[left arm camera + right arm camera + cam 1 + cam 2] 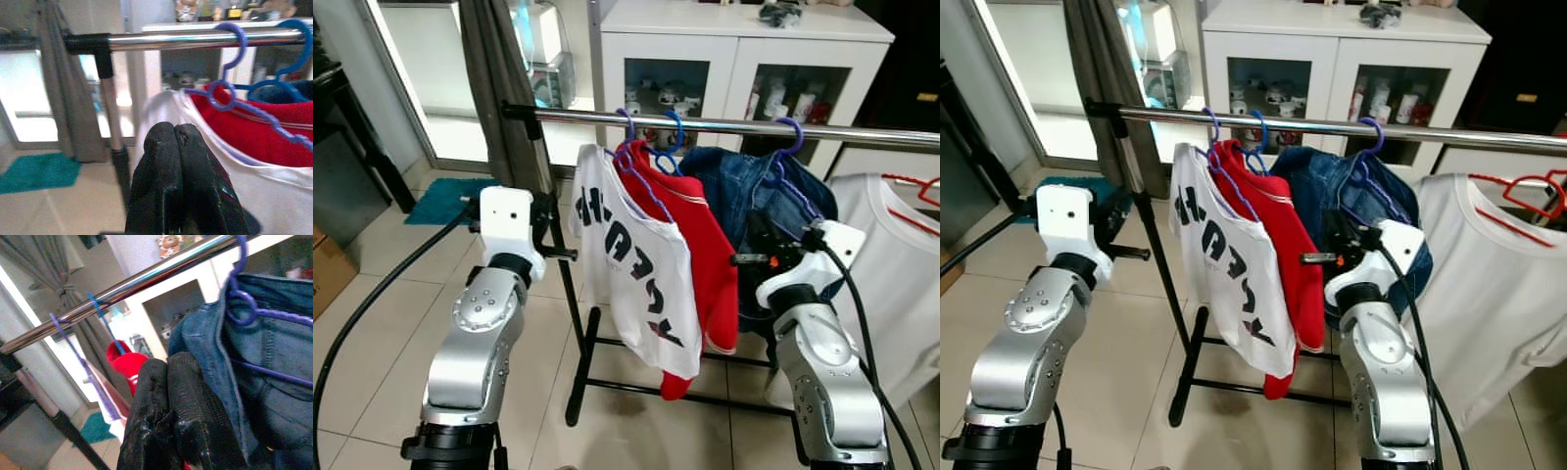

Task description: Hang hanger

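Observation:
A chrome rail runs across the rack. A white printed shirt hangs from it on a purple hanger. Beside it a red shirt hangs on a blue hanger, then a denim garment on a purple hanger. Further right a white shirt hangs on a red hanger. My left gripper is shut and empty, just below the rail's left end, close to the white shirt's shoulder. My right gripper is shut and empty, in front of the denim.
The rack's black upright and base bars stand on the tiled floor. A grey curtain hangs behind the rack's left end. A white glass-door cabinet stands behind the rail. A teal mat lies at left.

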{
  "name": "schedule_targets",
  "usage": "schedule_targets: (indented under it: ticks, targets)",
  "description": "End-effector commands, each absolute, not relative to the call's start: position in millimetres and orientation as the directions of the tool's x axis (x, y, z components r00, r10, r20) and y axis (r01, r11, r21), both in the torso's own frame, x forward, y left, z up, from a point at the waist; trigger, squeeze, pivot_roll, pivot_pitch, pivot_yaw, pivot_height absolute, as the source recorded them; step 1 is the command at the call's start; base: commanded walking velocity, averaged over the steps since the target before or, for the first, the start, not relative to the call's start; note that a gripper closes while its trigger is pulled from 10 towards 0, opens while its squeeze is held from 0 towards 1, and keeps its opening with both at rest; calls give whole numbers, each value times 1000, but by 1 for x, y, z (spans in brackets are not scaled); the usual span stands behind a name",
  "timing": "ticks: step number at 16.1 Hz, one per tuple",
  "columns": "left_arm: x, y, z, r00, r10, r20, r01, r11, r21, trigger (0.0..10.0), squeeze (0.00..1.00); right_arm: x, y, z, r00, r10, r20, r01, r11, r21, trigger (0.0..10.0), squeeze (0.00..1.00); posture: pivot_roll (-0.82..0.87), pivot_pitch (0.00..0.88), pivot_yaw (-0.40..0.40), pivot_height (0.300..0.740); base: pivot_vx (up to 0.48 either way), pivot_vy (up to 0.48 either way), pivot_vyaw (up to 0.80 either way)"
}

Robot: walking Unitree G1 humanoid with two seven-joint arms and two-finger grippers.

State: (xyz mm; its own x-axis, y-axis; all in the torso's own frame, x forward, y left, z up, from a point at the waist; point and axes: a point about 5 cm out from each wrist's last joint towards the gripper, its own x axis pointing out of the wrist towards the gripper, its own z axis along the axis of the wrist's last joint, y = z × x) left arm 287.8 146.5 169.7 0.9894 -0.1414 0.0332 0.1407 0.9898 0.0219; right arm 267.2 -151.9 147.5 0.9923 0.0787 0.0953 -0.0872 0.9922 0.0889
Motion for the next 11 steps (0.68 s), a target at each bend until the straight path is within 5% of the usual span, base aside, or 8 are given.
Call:
schedule_targets:
  ticks: [1, 2, 8, 11]
  targets:
    - [289, 146, 172, 988, -147, 42, 147, 989, 4, 10000, 780, 266, -153, 151, 990, 75, 117, -90, 989, 121, 10000, 0, -33, 8, 45, 740, 0, 0, 0]
    - [290, 145, 173, 987, -154, 43, 154, 988, -2, 10000, 1000, 267, -155, 151, 990, 71, 122, -86, 989, 123, 10000, 1000, -32, 9, 42, 740, 0, 0, 0]
    - [293, 146, 172, 987, -152, 47, 151, 988, 35, 10000, 1000, 267, -154, 150, 992, 76, 98, -101, 954, 283, 10000, 1000, -37, 5, 43, 740, 0, 0, 0]
    - [294, 143, 168, 987, -155, 37, 153, 987, 48, 10000, 1000, 265, -154, 146, 993, 100, 70, -113, 973, 203, 10000, 1000, -40, 2, 44, 740, 0, 0, 0]
